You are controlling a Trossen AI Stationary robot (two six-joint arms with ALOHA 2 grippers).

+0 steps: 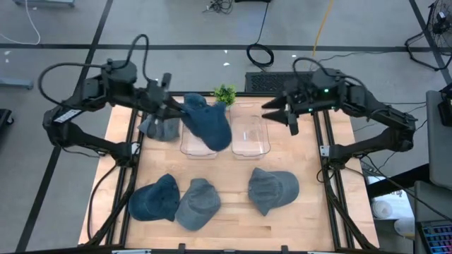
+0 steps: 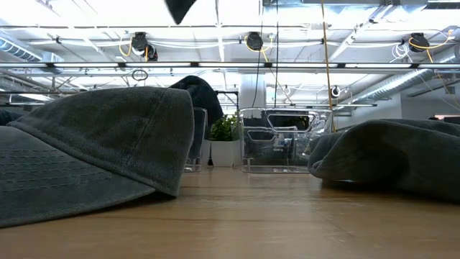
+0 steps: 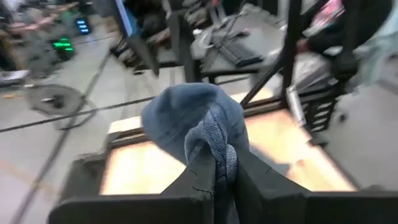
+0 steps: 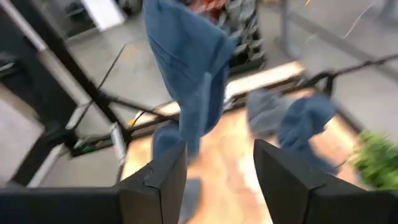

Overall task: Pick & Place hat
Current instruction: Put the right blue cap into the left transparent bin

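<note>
My left gripper (image 1: 168,107) is shut on a blue denim hat (image 1: 206,121), which hangs over the left clear bin (image 1: 191,147) at the back of the table. The same hat shows ahead of the fingers in the left wrist view (image 3: 193,115) and in the right wrist view (image 4: 186,62). My right gripper (image 1: 289,114) stands open above the right side of the second clear bin (image 1: 251,137), with nothing between its fingers (image 4: 158,180). A grey-blue hat (image 1: 159,128) lies on the table left of the bins. My left gripper pinches a bunched fold of the hat's cloth (image 3: 222,155) between its two fingers. The fingers come nearly level from the table's left side. The hat is lifted and droops beyond the fingers over the left bin; whether it touches the bin I cannot tell.
Three more hats lie near the front edge: a dark blue one (image 1: 155,197), a grey one (image 1: 198,204) and a grey-blue one (image 1: 272,189). A small green plant (image 1: 224,93) stands behind the bins. Bare wood lies between the bins and the front hats.
</note>
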